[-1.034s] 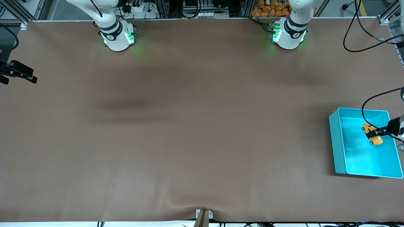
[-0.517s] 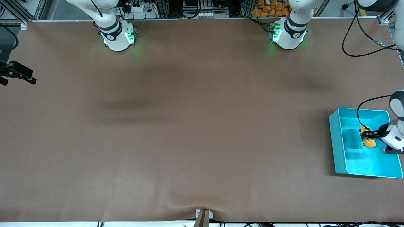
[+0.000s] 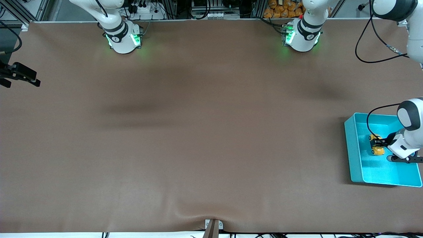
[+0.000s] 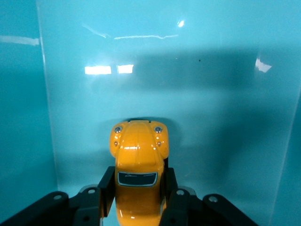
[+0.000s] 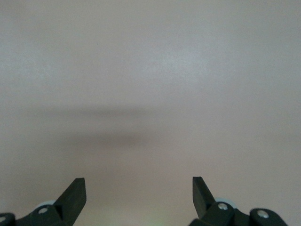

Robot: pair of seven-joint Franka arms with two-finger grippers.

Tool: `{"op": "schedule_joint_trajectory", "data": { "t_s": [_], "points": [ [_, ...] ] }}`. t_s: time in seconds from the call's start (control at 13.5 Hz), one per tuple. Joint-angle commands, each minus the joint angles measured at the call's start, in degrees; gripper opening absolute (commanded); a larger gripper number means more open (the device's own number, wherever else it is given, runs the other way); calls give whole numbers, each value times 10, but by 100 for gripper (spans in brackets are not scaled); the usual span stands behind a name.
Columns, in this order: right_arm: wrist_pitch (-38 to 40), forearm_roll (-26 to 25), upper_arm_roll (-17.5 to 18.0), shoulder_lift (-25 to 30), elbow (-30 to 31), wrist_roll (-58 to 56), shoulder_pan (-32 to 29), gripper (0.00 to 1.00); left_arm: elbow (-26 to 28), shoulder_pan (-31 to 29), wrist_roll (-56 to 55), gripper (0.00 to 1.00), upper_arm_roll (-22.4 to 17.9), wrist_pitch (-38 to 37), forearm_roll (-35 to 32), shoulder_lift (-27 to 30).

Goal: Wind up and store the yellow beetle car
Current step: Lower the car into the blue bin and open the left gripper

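Yellow beetle car [image 4: 138, 165] sits pinched in your left end effector [image 3: 377, 142], inside the teal bin [image 3: 353, 145]; your right end effector [image 5: 138, 195] waits spread over the table [image 3: 198, 132].

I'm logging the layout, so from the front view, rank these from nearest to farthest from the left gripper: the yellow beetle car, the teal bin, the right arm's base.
1. Yellow beetle car: clamped in the left gripper, inside the bin.
2. Teal bin: around the gripper, at the left arm's end of the table.
3. Right arm's base: at the table's top edge, toward the right arm's end.
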State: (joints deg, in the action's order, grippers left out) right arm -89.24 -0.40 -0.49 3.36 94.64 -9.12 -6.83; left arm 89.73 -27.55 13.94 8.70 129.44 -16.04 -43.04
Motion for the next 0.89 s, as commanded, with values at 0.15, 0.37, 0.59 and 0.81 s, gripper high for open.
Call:
{"op": "schedule_joint_trajectory", "data": {
  "t_s": [0.15, 0.37, 0.59, 0.81],
  "points": [
    [-1, 0, 1, 22, -2, 13, 9, 100, -14, -3, -10, 100, 4, 11, -10, -6],
    [14, 0, 1, 12, -29, 13, 9, 100, -16, -4, -10, 100, 6, 11, -9, 21],
    [14, 0, 1, 9, -30, 13, 9, 100, -14, -2, -20, 100, 29, 3, -7, 65],
    [14, 0, 1, 8, -31, 13, 9, 100, -10, -3, -64, 100, 60, -22, -6, 103]
  ]
}}
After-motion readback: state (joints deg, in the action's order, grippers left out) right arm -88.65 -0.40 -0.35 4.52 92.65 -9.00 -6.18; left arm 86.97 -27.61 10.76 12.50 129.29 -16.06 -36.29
